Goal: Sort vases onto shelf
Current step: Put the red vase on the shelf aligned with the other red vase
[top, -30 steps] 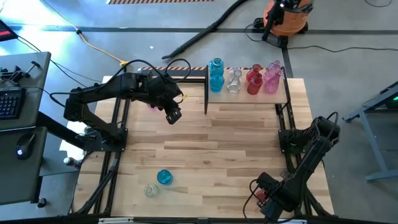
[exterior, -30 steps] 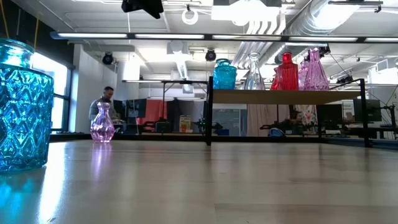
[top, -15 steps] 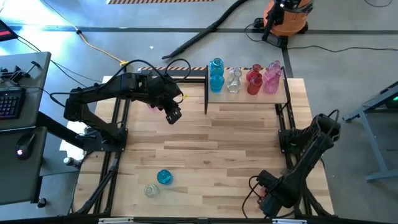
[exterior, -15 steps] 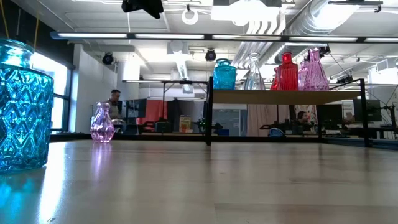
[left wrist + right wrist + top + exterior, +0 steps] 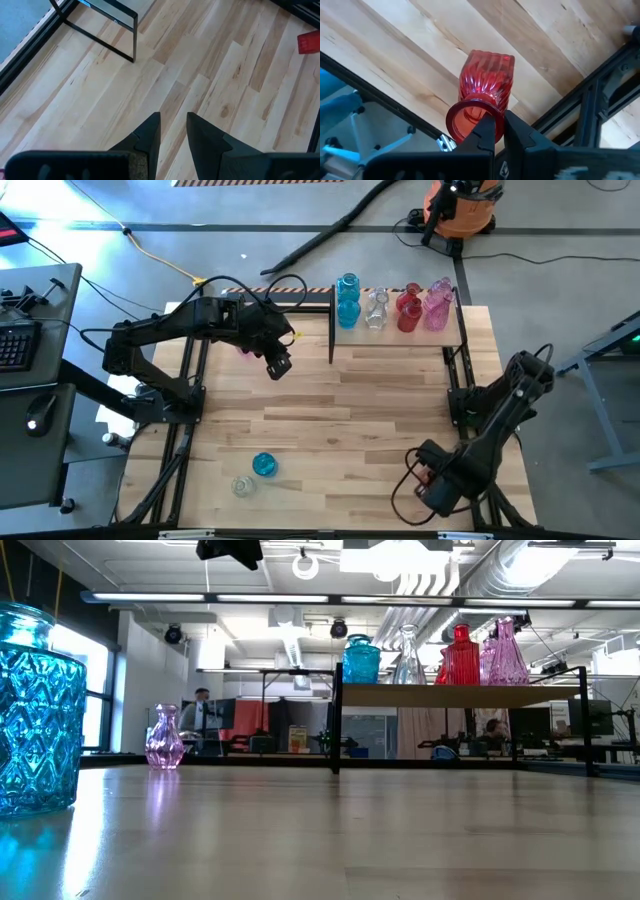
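The step in hand is judged to be the carrying of a red vase (image 5: 485, 100) to the shelf (image 5: 400, 335). It is best done with the grip kept firm on the thin lip, the vase raised well off the surface (image 5: 350, 420) before it is swung, and the body kept from swaying, since only the rim is held. The right gripper (image 5: 499, 131) is seen well away from the shelf, at the surface's opposite edge; its fingers (image 5: 487, 132) are pressed together on the vase's rim, one inside the mouth, the body hanging beyond them. The left gripper (image 5: 172, 131) is held just beside the shelf's end upright, above the bare surface, its fingers slightly spread and empty. Seven vases (image 5: 390, 308) already stand on the shelf.
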You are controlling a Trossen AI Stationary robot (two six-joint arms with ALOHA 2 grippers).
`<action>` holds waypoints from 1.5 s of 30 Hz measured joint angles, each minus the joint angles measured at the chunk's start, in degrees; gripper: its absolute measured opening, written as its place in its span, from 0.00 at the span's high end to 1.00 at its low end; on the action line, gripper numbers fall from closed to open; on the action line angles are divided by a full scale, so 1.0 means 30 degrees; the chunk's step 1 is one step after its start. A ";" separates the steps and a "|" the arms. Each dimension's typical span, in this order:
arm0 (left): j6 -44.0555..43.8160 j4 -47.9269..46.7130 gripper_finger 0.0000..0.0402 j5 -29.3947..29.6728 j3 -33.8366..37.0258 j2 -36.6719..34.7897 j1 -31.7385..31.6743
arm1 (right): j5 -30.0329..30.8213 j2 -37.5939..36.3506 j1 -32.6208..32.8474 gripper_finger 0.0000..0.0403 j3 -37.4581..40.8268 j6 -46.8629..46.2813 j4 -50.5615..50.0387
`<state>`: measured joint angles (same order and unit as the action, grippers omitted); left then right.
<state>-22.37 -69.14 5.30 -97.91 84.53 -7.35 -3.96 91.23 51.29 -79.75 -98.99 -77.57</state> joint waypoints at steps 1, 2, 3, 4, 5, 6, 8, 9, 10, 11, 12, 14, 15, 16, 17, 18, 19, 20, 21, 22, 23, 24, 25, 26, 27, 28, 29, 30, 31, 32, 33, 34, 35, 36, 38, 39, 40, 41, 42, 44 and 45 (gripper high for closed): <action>-0.0001 0.0001 0.79 0.0006 0.0000 0.0000 0.0000 | 0.0044 -0.0244 -0.0094 1.00 0.0000 0.0005 -0.0042; 0.0000 0.0004 0.79 0.0003 0.0000 0.0000 0.0000 | 0.0135 -0.0500 -0.0176 1.00 0.0000 0.0004 -0.0056; 0.0000 0.0000 0.79 0.0000 0.0000 0.0000 0.0000 | 0.0203 -0.0767 -0.0292 1.00 0.0000 -0.0003 -0.0069; 0.0000 0.0000 0.79 -0.0001 0.0000 0.0000 0.0000 | 0.0296 -0.1025 -0.0413 1.00 0.0000 -0.0003 -0.0102; 0.0004 0.0000 0.79 -0.0001 0.0000 0.0000 0.0000 | 0.0336 -0.1286 -0.0572 1.00 0.0000 -0.0003 -0.0167; 0.0007 0.0000 0.79 -0.0001 0.0000 0.0000 0.0000 | 0.0384 -0.1564 -0.0742 1.00 0.0000 -0.0003 -0.0267; 0.0017 0.0000 0.79 -0.0001 0.0000 0.0000 0.0000 | 0.0530 -0.2162 -0.1083 1.00 0.0000 0.0002 -0.0462; 0.0035 0.0000 0.79 -0.0001 0.0000 0.0000 0.0000 | 0.0669 -0.2455 -0.1278 1.00 0.0000 -0.0010 -0.0552; 0.0120 0.0000 0.79 -0.0002 0.0000 0.0000 0.0000 | 0.0768 -0.2734 -0.1481 1.00 0.0000 -0.0010 -0.0652; 0.0305 0.0000 0.79 -0.0001 0.0000 0.0000 0.0000 | 0.0808 -0.3005 -0.1715 1.00 0.0000 -0.0010 -0.0799; 0.0523 0.0000 0.79 -0.0008 0.0000 0.0000 0.0000 | 0.0808 -0.3287 -0.1955 1.00 0.0000 -0.0010 -0.0979; 0.0703 0.0000 0.79 -0.0008 0.0000 0.0000 0.0000 | 0.0808 -0.3827 -0.2441 1.00 0.0000 -0.0010 -0.1409; 0.0780 0.0000 0.79 -0.0008 0.0000 0.0000 0.0000 | 0.0808 -0.4081 -0.2710 1.00 0.0000 -0.0010 -0.1634; 0.0921 0.0000 0.79 -0.0008 0.0000 0.0000 0.0000 | 0.0808 -0.4306 -0.2964 1.00 0.0000 -0.0007 -0.1860; 0.1119 0.0000 0.79 -0.0008 0.0000 0.0000 0.0000 | 0.0804 -0.4553 -0.3221 1.00 0.0000 0.0000 -0.2101; 0.1301 -0.0001 0.79 -0.0002 0.0000 0.0000 0.0000 | 0.0806 -0.4800 -0.3471 1.00 0.0000 0.0016 -0.2325; 0.1536 -0.0007 0.79 -0.0008 0.0000 0.0000 0.0000 | 0.0802 -0.5058 -0.3731 1.00 0.0000 0.0032 -0.2547; 0.1709 -0.0001 0.79 -0.0008 0.0000 0.0000 0.0000 | 0.0801 -0.5296 -0.3992 1.00 0.0000 0.0077 -0.2732; 0.1926 -0.0007 0.79 -0.0008 0.0000 0.0000 0.0000 | 0.0793 -0.5533 -0.4276 1.00 0.0000 0.0104 -0.2880; 0.2144 -0.0005 0.79 -0.0008 0.0000 0.0000 0.0000 | 0.0790 -0.5764 -0.4560 1.00 0.0000 0.0108 -0.3015; 0.2357 0.0000 0.79 -0.0008 0.0000 0.0000 0.0000 | 0.0786 -0.6013 -0.4845 1.00 0.0000 0.0114 -0.3113; 0.2564 -0.0005 0.79 -0.0008 0.0000 0.0000 0.0000 | 0.0786 -0.6236 -0.5130 1.00 0.0000 0.0126 -0.3235; 0.2751 -0.0005 0.79 -0.0008 0.0000 0.0000 0.0000 | 0.0786 -0.6452 -0.5436 1.00 0.0000 0.0158 -0.3369; 0.2987 0.0000 0.79 -0.0008 0.0000 0.0000 0.0000 | 0.0786 -0.6645 -0.5718 1.00 0.0000 0.0158 -0.3500; 0.3227 0.0000 0.79 -0.0008 0.0000 0.0000 0.0000 | 0.0794 -0.6844 -0.6025 1.00 0.0000 0.0166 -0.3590; 0.3490 -0.0007 0.79 -0.0001 0.0000 0.0000 0.0000 | 0.0815 -0.7004 -0.6338 1.00 0.0000 0.0244 -0.3632; 0.3780 -0.0001 0.79 -0.0008 0.0000 0.0000 0.0000 | 0.0851 -0.7178 -0.6650 1.00 0.0000 0.0455 -0.3639; 0.4080 -0.0002 0.79 -0.0004 0.0000 0.0000 0.0000 | 0.0964 -0.7306 -0.6963 1.00 0.0000 0.0587 -0.3646; 0.4365 0.0000 0.79 -0.0008 0.0000 0.0000 0.0000 | 0.1115 -0.7425 -0.7271 1.00 0.0000 0.0672 -0.3640; 0.4667 -0.0004 0.79 -0.0008 0.0000 0.0000 -0.0009 | 0.1286 -0.7538 -0.7608 1.00 0.0000 0.0839 -0.3639; 0.4961 -0.0007 0.79 -0.0002 0.0000 0.0000 -0.0010 | 0.1419 -0.7647 -0.7952 1.00 0.0000 0.1009 -0.3645; 0.5233 -0.0001 0.79 -0.0008 0.0000 0.0000 -0.0039 | 0.1534 -0.7740 -0.8276 1.00 0.0000 0.1187 -0.3644; 0.5497 0.0000 0.79 -0.0001 0.0000 0.0000 -0.0058 | 0.1643 -0.7825 -0.8627 1.00 0.0000 0.1365 -0.3645; 0.5667 -0.0006 0.79 -0.0002 0.0000 0.0000 -0.0066 | 0.1734 -0.7893 -0.8973 1.00 0.0000 0.1572 -0.3643; 0.6032 0.0000 0.79 -0.0001 0.0000 0.0000 -0.0066 | 0.1863 -0.8023 -0.9630 1.00 0.0000 0.1885 -0.3643; 0.6261 0.0000 0.79 -0.0001 0.0000 0.0000 -0.0066 | 0.1930 -0.8091 -0.9968 1.00 0.0000 0.2093 -0.3639; 0.6496 -0.0007 0.79 -0.0001 0.0000 0.0000 -0.0066 | 0.2026 -0.8137 -1.0289 1.00 0.0000 0.2237 -0.3647; 0.6645 -0.0001 0.79 0.0000 0.0000 0.0000 -0.0066 | 0.2142 -0.8190 -1.0609 1.00 0.0000 0.2449 -0.3642; 0.6735 -0.0007 0.79 -0.0001 0.0000 0.0000 -0.0066 | 0.2257 -0.8224 -1.0919 1.00 0.0000 0.2589 -0.3639; 0.7046 0.0000 0.79 -0.0001 0.0000 0.0000 -0.0066 | 0.2345 -0.8318 -1.1544 1.00 0.0000 0.2997 -0.3646; 0.7209 -0.0010 0.79 -0.0001 0.0000 0.0000 -0.0061 | 0.2342 -0.8354 -1.1831 1.00 0.0000 0.3156 -0.3640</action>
<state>-0.75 -69.18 5.30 -97.91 84.53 -7.54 3.06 66.17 15.80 -79.75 -89.52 -88.49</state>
